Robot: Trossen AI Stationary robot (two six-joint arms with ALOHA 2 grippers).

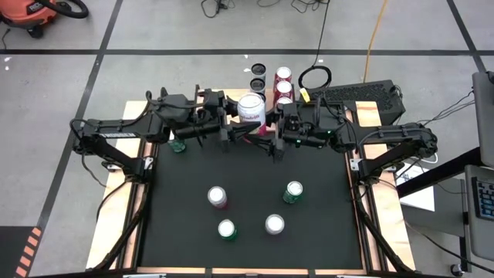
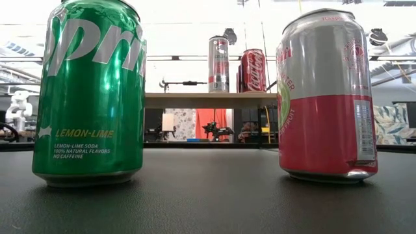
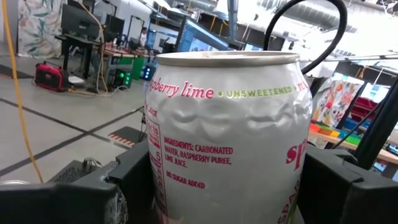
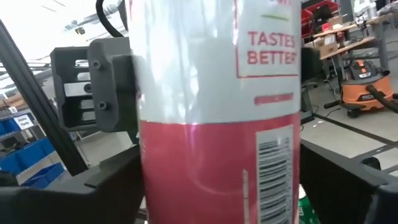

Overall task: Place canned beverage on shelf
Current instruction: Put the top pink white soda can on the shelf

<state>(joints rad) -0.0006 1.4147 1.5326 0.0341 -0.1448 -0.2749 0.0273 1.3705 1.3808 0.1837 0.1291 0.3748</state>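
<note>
L gripper (image 1: 231,123) clamped on white-pink can (image 1: 252,108), R gripper (image 1: 270,130) apart around it, near shelf (image 1: 266,96)

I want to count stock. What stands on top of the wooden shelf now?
On the shelf, the low view shows a tall silver can and a red cola can. From above, four can tops show there; the arms cover part of the shelf.

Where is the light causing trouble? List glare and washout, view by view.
High view: even light, only soft shadows. Low view: the room above the shelf is washed out white, and the green can carries bright streaks. Left wrist view: dents on the raised can catch the light. Right wrist view: a broad white sheen covers its upper half.
</note>
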